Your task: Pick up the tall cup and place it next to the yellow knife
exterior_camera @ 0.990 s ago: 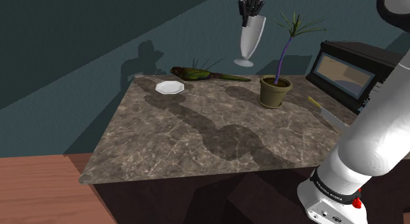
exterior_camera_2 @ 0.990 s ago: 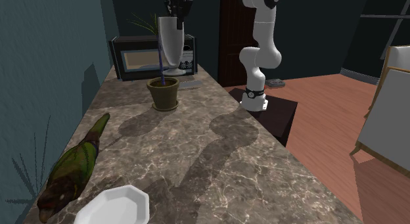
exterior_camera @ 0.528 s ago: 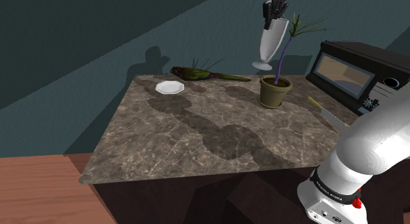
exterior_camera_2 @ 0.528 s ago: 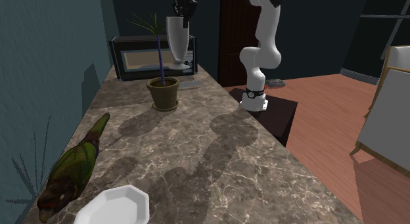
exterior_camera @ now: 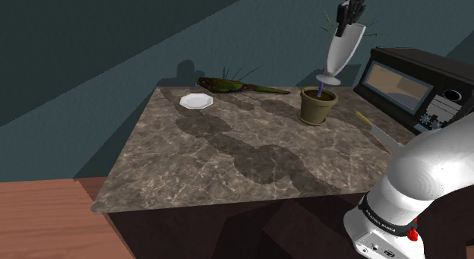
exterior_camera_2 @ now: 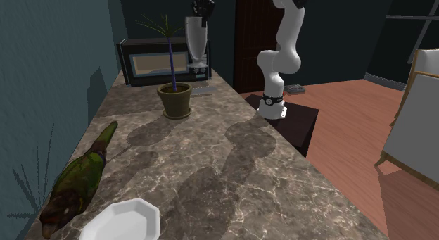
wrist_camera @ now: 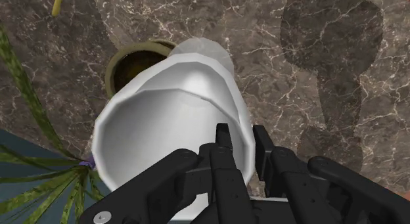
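Note:
A tall white footed cup (exterior_camera: 341, 52) hangs in the air, tilted, with my black gripper (exterior_camera: 351, 11) shut on its rim. In the wrist view one finger is inside the cup (wrist_camera: 167, 127) and the other outside, so the gripper (wrist_camera: 242, 142) clasps the wall. The cup's foot hovers just above the potted plant (exterior_camera: 317, 104). The yellow-handled knife (exterior_camera: 371, 125) lies on the marble counter to the shoulder view's right of the pot, near the microwave. In the second exterior view the cup (exterior_camera_2: 195, 43) and gripper (exterior_camera_2: 204, 6) hang in front of the microwave. The knife's yellow handle (wrist_camera: 58, 3) is beyond the pot (wrist_camera: 135, 62).
A black microwave (exterior_camera: 409, 81) stands at the counter's end. A green parrot figure (exterior_camera: 228, 85) and a white plate (exterior_camera: 196, 101) lie at the far side. The plant's long leaves (exterior_camera_2: 160, 24) rise near the cup. The counter (exterior_camera: 228, 159) drops off to wooden floor.
The gripper has carried the cup steadily toward the shoulder view's right, from beside the plant to above the pot, nearer the microwave. The grip stayed shut.

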